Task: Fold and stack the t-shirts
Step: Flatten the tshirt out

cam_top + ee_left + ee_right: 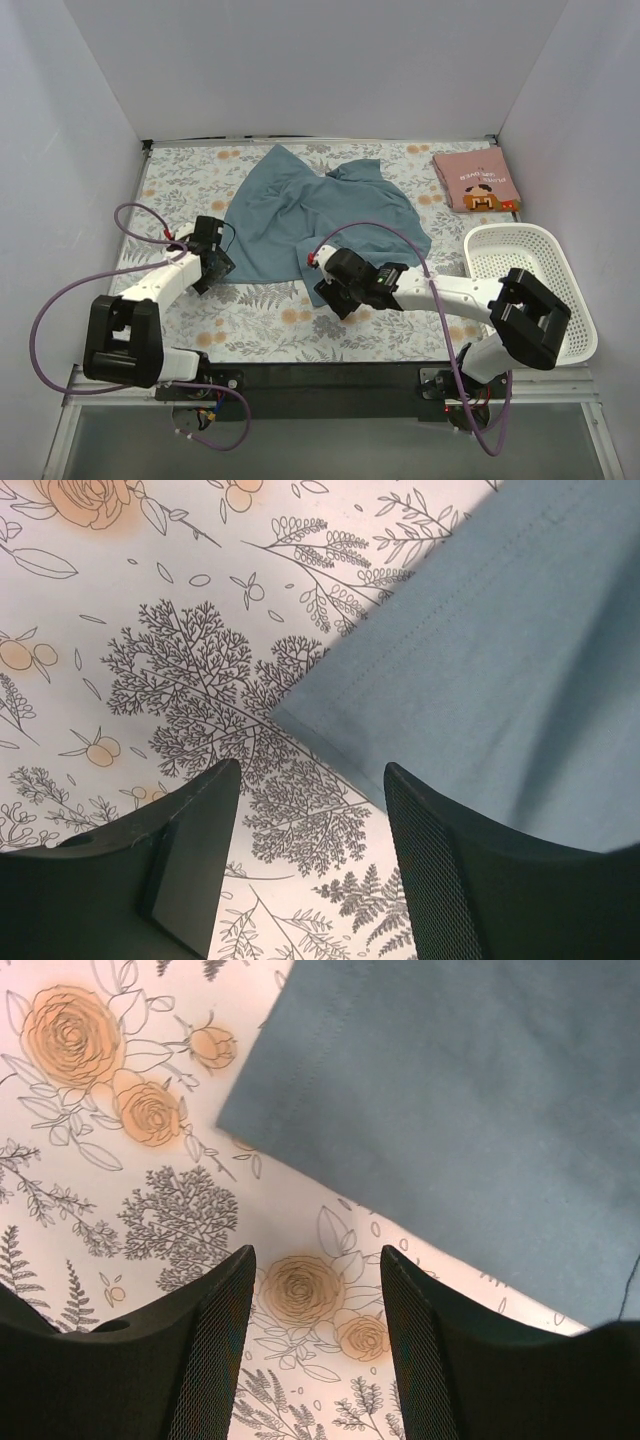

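Note:
The teal-blue t-shirt (310,215) lies spread and rumpled on the middle of the table. The pink t-shirt (476,182) lies folded at the back right. My left gripper (222,268) is open and empty at the shirt's near left hem corner; that corner (300,718) lies just ahead of the jaws in the left wrist view. My right gripper (335,300) is open and empty by the shirt's near right corner. In the right wrist view a hem corner (240,1120) lies beyond the jaws, with only floral cloth between them.
A white perforated basket (530,285) stands at the right edge, beside my right arm. The floral table cloth (250,320) covers the table. White walls enclose three sides.

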